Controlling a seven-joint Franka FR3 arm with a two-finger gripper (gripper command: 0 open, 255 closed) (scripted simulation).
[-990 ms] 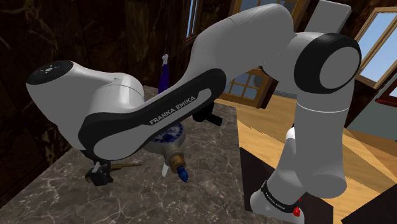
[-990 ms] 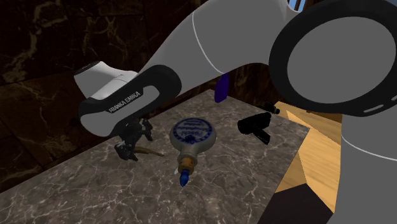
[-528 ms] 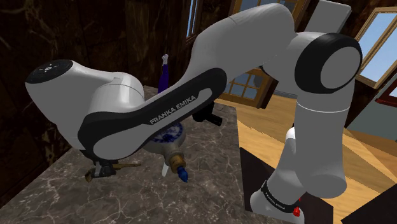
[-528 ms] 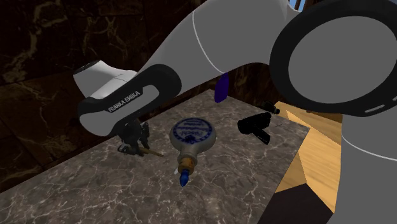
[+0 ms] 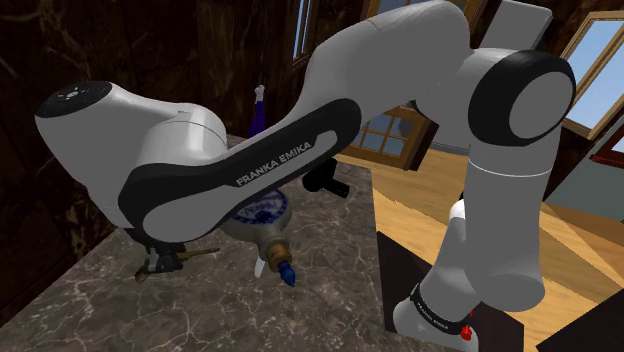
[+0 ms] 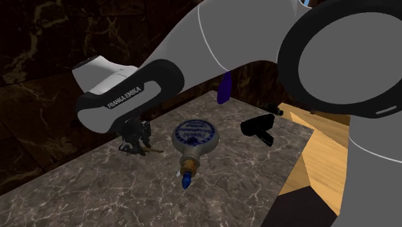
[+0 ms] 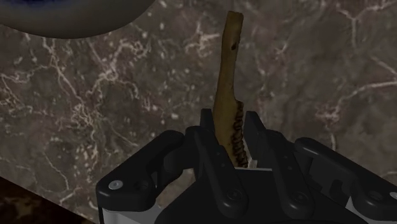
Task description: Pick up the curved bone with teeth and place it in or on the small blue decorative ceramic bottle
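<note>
A brownish curved bone (image 7: pixel 228 83) with a row of small teeth is clasped between my black fingers (image 7: pixel 210 137); its long end sticks out past them over the marble top. The gripper (image 7: pixel 230 137) is shut on the toothed end. In the shoulder view the gripper (image 5: pixel 163 262) sits low under the forearm, just above the counter, with the bone (image 5: pixel 203 254) pointing toward the bottle. The round blue-and-white bottle (image 5: pixel 262 222) lies on its side, its blue-tipped neck toward the front edge. The second exterior view has the gripper (image 6: pixel 134 143) and bone (image 6: pixel 154 151) left of the bottle (image 6: pixel 194 138).
A black pistol-shaped object (image 6: pixel 258 126) lies near the counter's right edge, and a dark blue-purple bottle (image 6: pixel 223 90) stands at the back by the dark wall. The marble counter (image 6: pixel 96 193) ends at the right above a wooden floor (image 5: pixel 590 250).
The fingers went from wide apart to closed on the bone. The hand and forearm have since risen slightly, taking the bone with them.
</note>
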